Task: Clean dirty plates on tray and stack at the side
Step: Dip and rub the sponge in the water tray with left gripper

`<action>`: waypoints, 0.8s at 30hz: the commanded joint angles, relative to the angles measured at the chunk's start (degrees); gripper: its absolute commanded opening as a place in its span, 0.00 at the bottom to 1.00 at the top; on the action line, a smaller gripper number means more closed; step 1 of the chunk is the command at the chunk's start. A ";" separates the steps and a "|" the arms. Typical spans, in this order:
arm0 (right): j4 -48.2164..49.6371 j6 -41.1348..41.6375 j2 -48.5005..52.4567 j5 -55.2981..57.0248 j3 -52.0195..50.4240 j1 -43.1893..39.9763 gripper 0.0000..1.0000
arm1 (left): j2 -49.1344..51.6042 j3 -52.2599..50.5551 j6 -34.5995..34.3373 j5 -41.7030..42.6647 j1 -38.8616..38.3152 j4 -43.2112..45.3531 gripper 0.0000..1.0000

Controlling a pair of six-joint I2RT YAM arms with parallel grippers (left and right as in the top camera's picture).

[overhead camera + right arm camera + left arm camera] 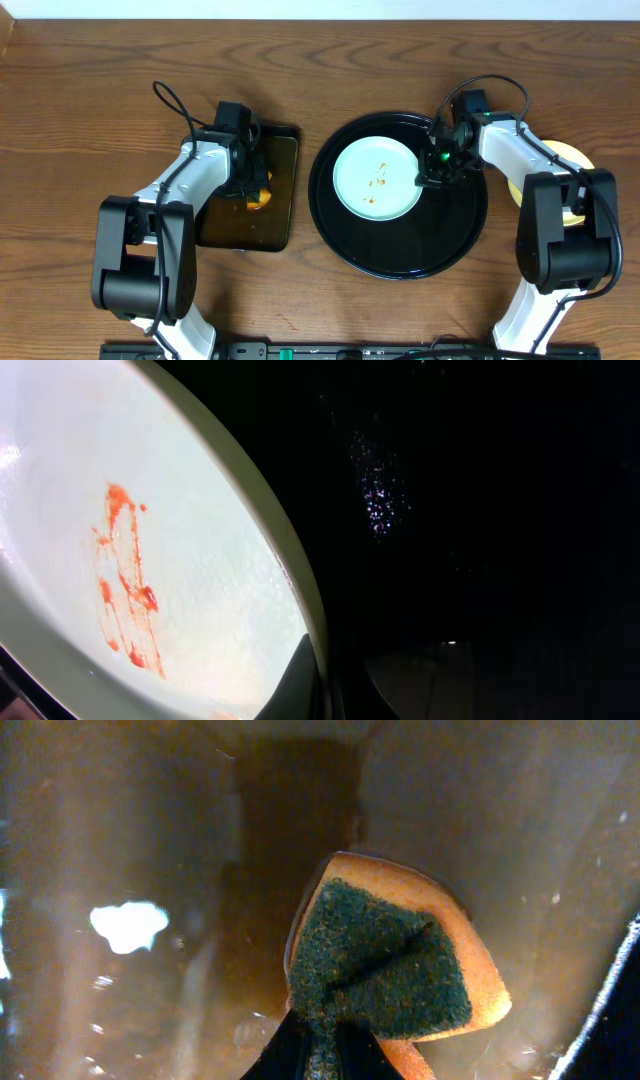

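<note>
One pale mint-blue plate (377, 178) with orange sauce smears lies on the left part of the round black tray (440, 235). My right gripper (437, 168) is shut on its right rim. In the right wrist view the rim runs between the fingertips (322, 695), with the smeared plate (170, 560) on the left and the black tray (480, 510) on the right. A pale yellow plate (566, 156) lies on the table right of the tray, partly hidden by my right arm. A third plate is hidden. My left gripper (252, 185) is shut on an orange sponge with a green pad (385, 960).
The sponge hangs over a smaller rectangular dark tray (235, 225) left of the round tray; its glossy wet surface (150, 870) fills the left wrist view. Both arm bases stand at the table's front edge.
</note>
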 commanded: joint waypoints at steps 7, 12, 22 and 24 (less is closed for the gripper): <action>-0.85 -1.33 0.66 4.70 -0.70 0.61 0.01 | -9.79 0.26 6.49 -6.51 -2.58 0.09 0.08; -0.87 -1.31 0.66 4.70 -0.70 0.61 0.01 | -9.51 -0.33 4.83 -8.22 -2.58 0.13 0.08; -0.90 -1.31 0.66 4.68 -0.70 0.61 0.01 | -2.54 -2.03 1.55 -7.78 -2.69 0.28 0.08; -0.94 -1.31 0.66 4.68 -0.70 0.61 0.01 | -1.60 -2.03 0.72 -7.76 -2.67 0.28 0.08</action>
